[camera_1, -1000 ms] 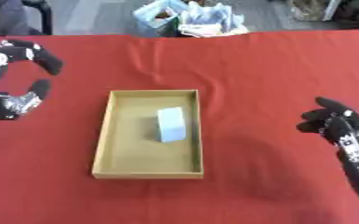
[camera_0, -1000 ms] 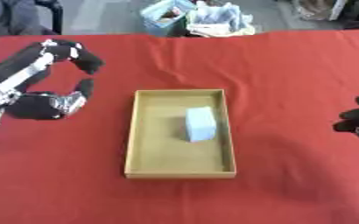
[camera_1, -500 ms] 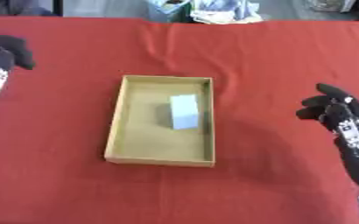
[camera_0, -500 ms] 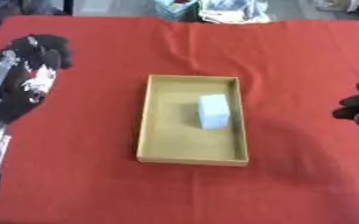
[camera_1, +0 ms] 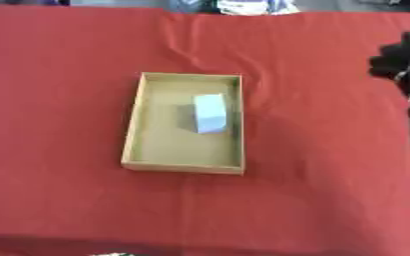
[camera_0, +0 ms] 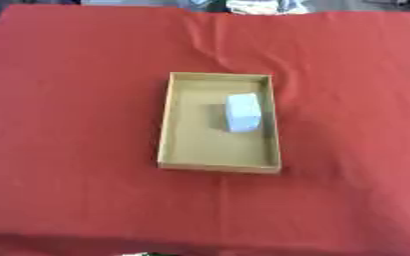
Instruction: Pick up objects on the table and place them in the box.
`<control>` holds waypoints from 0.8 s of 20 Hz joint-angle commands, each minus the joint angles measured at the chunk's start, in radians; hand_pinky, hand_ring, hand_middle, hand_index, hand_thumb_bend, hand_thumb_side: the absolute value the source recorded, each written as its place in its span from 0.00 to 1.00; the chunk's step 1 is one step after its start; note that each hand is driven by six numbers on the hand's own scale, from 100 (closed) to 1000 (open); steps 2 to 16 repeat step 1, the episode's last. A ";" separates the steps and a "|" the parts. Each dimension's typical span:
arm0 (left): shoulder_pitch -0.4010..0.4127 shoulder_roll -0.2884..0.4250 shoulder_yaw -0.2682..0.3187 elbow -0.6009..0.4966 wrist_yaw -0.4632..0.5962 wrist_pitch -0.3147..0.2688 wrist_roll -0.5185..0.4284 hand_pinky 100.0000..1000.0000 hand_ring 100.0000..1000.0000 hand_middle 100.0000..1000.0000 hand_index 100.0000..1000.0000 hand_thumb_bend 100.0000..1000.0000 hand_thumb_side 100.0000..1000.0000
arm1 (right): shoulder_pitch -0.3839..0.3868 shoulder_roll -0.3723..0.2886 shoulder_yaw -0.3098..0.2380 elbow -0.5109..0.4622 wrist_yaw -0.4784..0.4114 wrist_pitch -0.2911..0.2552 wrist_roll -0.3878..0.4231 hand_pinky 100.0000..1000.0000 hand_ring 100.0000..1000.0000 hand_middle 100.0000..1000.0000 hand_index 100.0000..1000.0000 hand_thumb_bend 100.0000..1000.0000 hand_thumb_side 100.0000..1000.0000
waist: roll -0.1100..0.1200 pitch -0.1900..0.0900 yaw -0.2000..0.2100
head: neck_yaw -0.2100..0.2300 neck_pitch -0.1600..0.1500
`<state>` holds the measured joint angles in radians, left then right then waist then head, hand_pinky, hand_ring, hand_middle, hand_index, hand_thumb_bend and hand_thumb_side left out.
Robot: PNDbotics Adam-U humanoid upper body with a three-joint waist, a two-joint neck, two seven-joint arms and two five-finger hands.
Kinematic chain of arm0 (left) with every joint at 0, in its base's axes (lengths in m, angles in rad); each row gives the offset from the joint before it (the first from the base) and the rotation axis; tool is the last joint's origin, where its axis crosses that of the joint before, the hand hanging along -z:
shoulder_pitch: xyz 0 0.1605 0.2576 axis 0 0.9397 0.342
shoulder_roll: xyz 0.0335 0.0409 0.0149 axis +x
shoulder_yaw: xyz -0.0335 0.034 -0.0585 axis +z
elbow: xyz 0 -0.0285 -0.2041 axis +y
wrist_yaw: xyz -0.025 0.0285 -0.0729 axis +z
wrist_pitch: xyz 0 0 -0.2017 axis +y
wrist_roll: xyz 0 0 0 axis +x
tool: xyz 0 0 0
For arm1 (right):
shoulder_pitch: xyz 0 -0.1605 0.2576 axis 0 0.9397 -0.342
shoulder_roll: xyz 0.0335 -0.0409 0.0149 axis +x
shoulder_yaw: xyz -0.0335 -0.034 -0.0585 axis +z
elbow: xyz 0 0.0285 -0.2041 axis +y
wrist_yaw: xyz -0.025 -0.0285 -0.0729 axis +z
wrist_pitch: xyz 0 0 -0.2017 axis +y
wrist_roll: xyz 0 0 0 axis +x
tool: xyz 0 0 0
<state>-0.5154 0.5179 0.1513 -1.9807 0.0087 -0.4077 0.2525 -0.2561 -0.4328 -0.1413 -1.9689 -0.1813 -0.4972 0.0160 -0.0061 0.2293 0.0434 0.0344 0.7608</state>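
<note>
A pale blue-white block (camera_0: 242,112), seemingly rectangular, lies inside the shallow tan box (camera_0: 172,120); right hand's (camera_1: 399,62) fingers unreadable.

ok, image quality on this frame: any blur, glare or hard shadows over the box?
Left eye view: soft all over, the box rim and the pale block have fuzzy edges; no glare; a faint shadow left of the block. Right eye view: equally soft; the right hand at the right edge is a dark smear, fingers not readable. A broad soft shadow darkens the red cloth right of the box in both.
</note>
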 commanded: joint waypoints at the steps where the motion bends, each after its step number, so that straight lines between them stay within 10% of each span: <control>1: -0.080 0.116 0.002 -0.019 0.011 -0.136 0.163 0.78 0.80 0.80 0.80 0.21 0.51 | -0.060 -0.112 -0.020 -0.031 -0.010 -0.135 -0.120 0.79 0.84 0.82 0.88 0.00 0.51 | 0.003 -0.027 0.003 | -0.007 0.009; 16: -0.080 0.116 0.002 -0.019 0.011 -0.136 0.163 0.78 0.80 0.80 0.80 0.21 0.51 | -0.060 -0.112 -0.020 -0.031 -0.010 -0.135 -0.120 0.79 0.84 0.82 0.88 0.00 0.51 | 0.003 -0.027 0.003 | -0.007 0.009</control>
